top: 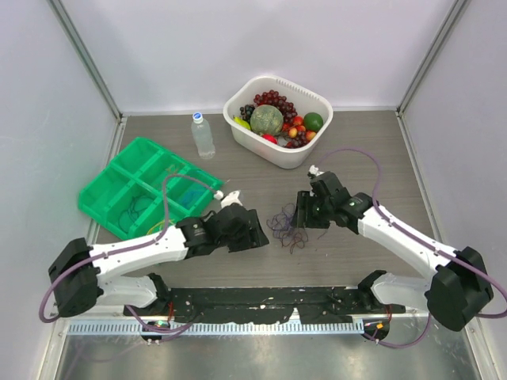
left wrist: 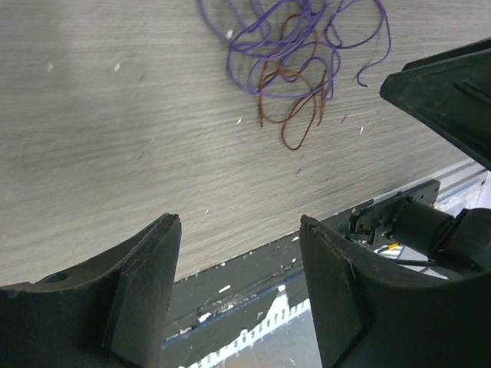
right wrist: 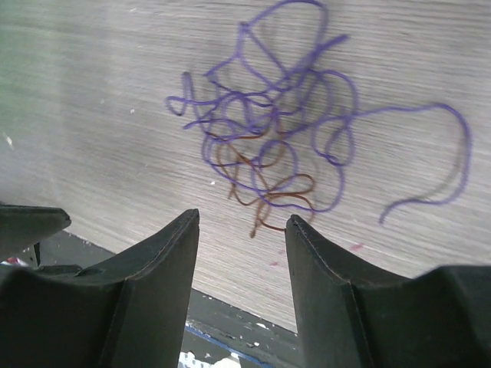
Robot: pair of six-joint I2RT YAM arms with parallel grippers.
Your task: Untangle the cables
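the cables [top: 287,228] lie in one loose knot on the table [top: 356,134], in the gap between the two claws. the left claw [top: 263,236] is spread wide with nothing between its fingers, and the right claw [top: 300,214] is just as empty, its wrist view showing bare table between the fingers. only two strands can be made out in the knot: a purple wire [right wrist: 268,115] in many overlapping loops, and a brown wire [right wrist: 265,188] threaded under and through it. the relation that counts is on the right side. the brown wire's loops stick out of the purple mass toward the right claw, the lowest end lying just ahead of the gap between its fingers, and its length runs roughly straight away from that claw. from the left claw's own view the knot sits farther off, up at the top edge. so the right arm looks the nearer one for a first pinch, probably on that brown end. a long purple tail trails off to one side, free of the tangle.
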